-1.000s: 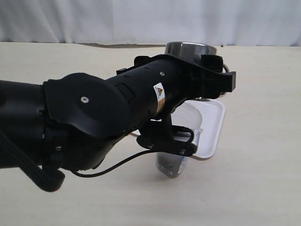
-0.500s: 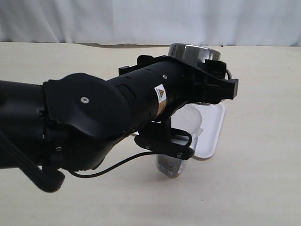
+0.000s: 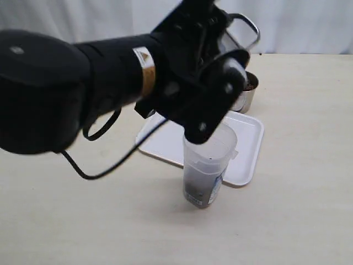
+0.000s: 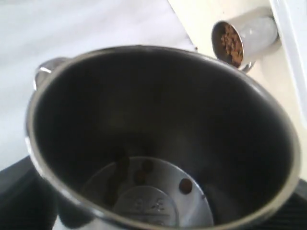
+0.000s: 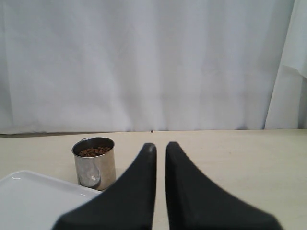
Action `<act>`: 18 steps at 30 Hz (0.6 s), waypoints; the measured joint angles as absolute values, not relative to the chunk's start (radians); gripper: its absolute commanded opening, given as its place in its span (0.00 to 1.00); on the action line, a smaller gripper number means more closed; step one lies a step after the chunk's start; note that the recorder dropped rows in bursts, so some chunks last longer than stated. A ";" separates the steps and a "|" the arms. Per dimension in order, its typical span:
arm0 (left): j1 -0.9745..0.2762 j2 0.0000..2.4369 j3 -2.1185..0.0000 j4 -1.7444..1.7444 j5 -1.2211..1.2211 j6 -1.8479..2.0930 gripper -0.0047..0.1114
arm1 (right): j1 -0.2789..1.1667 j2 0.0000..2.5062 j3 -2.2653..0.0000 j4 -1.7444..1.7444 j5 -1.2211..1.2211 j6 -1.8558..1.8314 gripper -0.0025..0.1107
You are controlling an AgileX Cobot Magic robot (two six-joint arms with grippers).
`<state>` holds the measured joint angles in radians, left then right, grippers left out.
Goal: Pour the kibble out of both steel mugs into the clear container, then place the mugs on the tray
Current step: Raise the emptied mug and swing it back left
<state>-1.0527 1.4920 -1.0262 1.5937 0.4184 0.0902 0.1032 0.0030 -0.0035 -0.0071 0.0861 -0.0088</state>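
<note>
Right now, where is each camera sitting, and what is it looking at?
Exterior view: off the arms, facing across the table toward the white curtain; the left arm fills the front, above the clear container and tray.
Left wrist view: on the left arm, staring into the nearly empty held mug.
Right wrist view: low, facing the curtain, right gripper in front.
All three show the full mug of kibble.

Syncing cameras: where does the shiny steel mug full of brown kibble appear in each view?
Exterior: the full steel mug stands by the far edge of the white plastic tray.
Left wrist: beyond the held steel mug, beside the tray; mug at.
Right wrist: beside the tray, beyond the right gripper; mug at.
Shared landmark: the tray.
</note>
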 measured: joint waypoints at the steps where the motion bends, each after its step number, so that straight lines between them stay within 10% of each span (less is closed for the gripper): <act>1: -1.027 1.469 -1.027 1.540 0.372 0.063 0.04 | 0.103 0.003 -0.003 -0.007 0.086 -0.009 0.07; 18: -0.721 1.293 -0.874 1.222 -0.096 -0.121 0.04 | 0.103 0.003 -0.003 -0.007 0.086 -0.009 0.07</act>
